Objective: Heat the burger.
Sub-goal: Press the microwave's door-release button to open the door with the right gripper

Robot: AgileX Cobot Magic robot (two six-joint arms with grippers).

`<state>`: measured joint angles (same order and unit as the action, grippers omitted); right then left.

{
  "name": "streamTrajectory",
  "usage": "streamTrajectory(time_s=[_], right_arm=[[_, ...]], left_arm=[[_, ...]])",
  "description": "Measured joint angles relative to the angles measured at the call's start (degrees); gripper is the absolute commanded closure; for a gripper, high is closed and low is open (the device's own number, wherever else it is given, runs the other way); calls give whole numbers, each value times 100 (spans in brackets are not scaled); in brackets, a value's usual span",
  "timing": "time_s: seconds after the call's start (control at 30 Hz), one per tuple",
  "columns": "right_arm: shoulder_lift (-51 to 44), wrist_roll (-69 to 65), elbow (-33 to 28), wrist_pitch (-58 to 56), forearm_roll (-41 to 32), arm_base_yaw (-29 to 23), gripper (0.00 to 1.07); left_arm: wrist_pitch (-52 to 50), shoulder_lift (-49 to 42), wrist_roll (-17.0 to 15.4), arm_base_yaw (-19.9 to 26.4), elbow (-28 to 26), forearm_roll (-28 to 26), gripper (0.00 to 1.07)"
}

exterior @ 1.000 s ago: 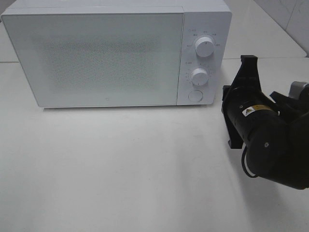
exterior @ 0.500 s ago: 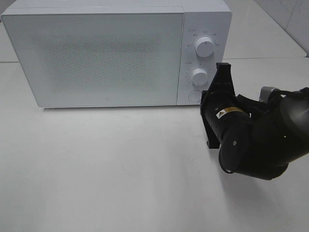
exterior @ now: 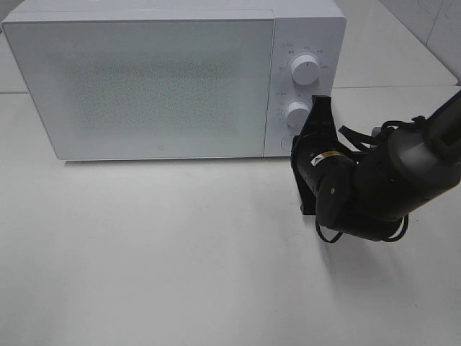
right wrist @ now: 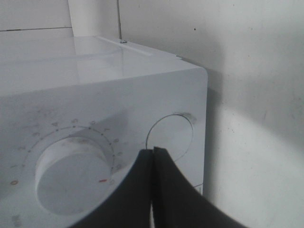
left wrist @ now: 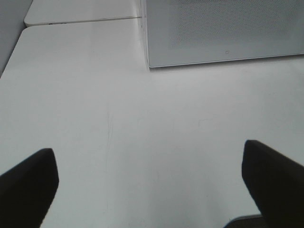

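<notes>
The burger is out of view in every frame. The white microwave (exterior: 144, 79) stands at the back of the table with its door closed. My right gripper (right wrist: 153, 151) is shut with nothing between its fingers. Its tips sit right in front of the edge of the round button (right wrist: 171, 137) on the control panel, beside the lower knob (right wrist: 71, 183). I cannot tell whether they touch the button. In the exterior view the right arm (exterior: 360, 187) reaches in from the right and covers most of that button. My left gripper (left wrist: 151, 185) is open over bare table, its dark fingers (left wrist: 28, 185) wide apart.
The microwave's panel carries an upper knob (exterior: 305, 70) and a lower knob (exterior: 297, 113). The white table (exterior: 180, 252) spreads out in front of the microwave. A corner of the microwave (left wrist: 213, 33) shows ahead of the left gripper.
The right arm has swung left and toward the microwave, bringing its shut gripper from the table's right side up to the panel's round button. The left gripper has stayed open.
</notes>
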<state>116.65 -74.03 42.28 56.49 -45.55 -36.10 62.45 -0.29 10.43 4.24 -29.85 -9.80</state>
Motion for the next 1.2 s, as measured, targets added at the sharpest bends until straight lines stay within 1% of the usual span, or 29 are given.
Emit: streamTrajectory(time_s=[0.2, 0.47, 0.87, 1.2], right_arm=[[212, 0, 315, -229, 126, 172, 107], [292, 0, 481, -407, 206, 378, 107], [539, -11, 745, -590, 286, 390, 107], [716, 29, 957, -636, 92, 372, 107]], left_arm=[[0, 0, 0, 0, 0, 0, 9], [0, 0, 0, 0, 0, 0, 9], [0, 0, 0, 0, 0, 0, 9], [0, 0, 0, 0, 0, 0, 9]])
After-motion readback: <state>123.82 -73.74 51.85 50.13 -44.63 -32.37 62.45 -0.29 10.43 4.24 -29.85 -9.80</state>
